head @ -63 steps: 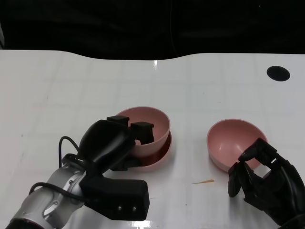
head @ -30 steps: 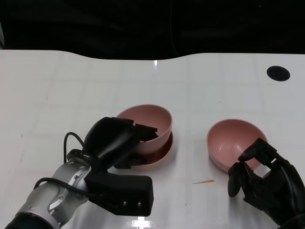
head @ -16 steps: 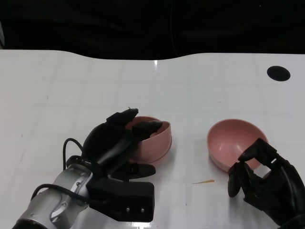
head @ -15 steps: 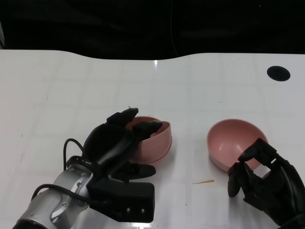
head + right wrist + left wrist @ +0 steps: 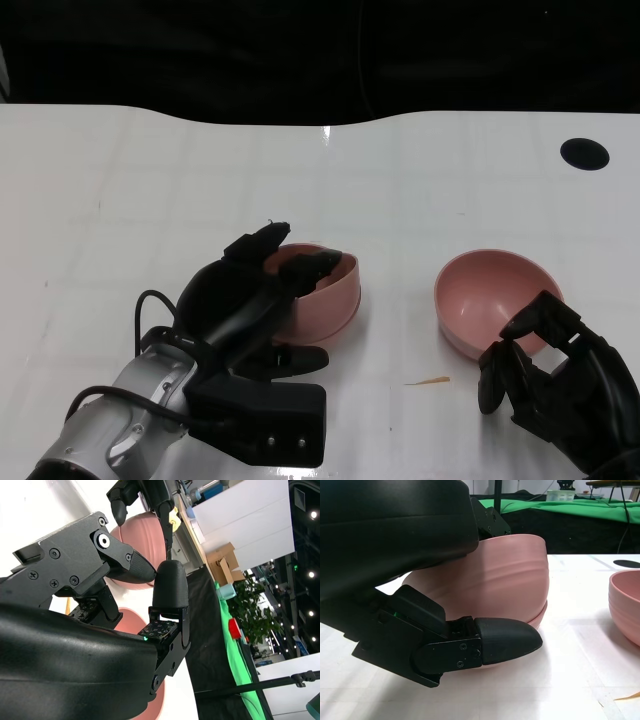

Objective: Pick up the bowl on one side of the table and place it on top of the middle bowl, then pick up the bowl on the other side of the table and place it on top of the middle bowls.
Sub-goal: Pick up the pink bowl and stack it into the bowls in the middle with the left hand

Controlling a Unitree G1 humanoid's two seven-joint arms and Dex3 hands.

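My two hands are black. The bowls are pink. The table is white with one black spot.

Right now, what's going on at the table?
The left hand is at the stacked pink bowls in the middle, with fingers over the rim of the top one, which already sits nested in the lower one. The other pink bowl sits alone on the white table, untouched; the right hand waits just beside it, holding nothing.
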